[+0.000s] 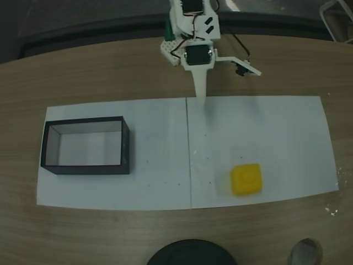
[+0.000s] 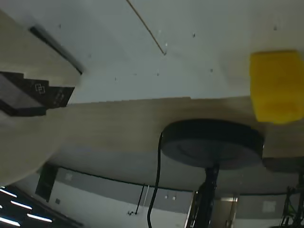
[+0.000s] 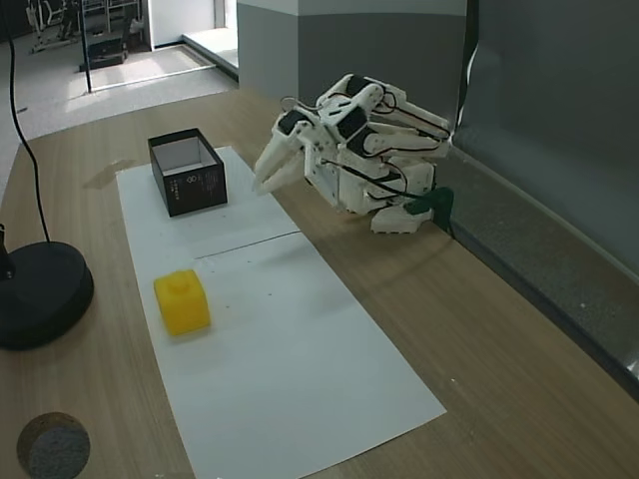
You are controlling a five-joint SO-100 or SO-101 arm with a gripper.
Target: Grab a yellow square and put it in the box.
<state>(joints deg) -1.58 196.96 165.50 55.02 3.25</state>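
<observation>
Yellow square (image 1: pixel 246 179) sits alone on the white paper (image 1: pixel 276 127), on the right-hand sheet as a fixed view shows it from above, close to that sheet's near edge and well apart from everything else; in a fixed view (image 3: pixel 182 301) from the side it rests flat with a small raised mark on top, and the wrist view catches it at the right edge (image 2: pixel 277 85). Nothing touches it. The box (image 1: pixel 126 150), black-walled with a white bottom, stands on the left-hand sheet, across the seam from the square, and it looks empty. The gripper (image 1: pixel 201 99) is folded back near the arm's base at the far side of the wooden table (image 1: pixel 110 72), its pale fingers pointing down toward the far edge of the paper, well apart from the square; the fingers read as one narrow point, so it looks closed and it holds nothing. A black round lamp base (image 3: pixel 40 294) with a cord stands on the table near the square's side of the paper. By my judgement the task is at its very start, with the reach just begun. The next move calls for the arm to stretch out over the right-hand sheet, spread the fingers wider than the square, come down on either side of it, and close squarely on its flat faces before any lift toward the box.
</observation>
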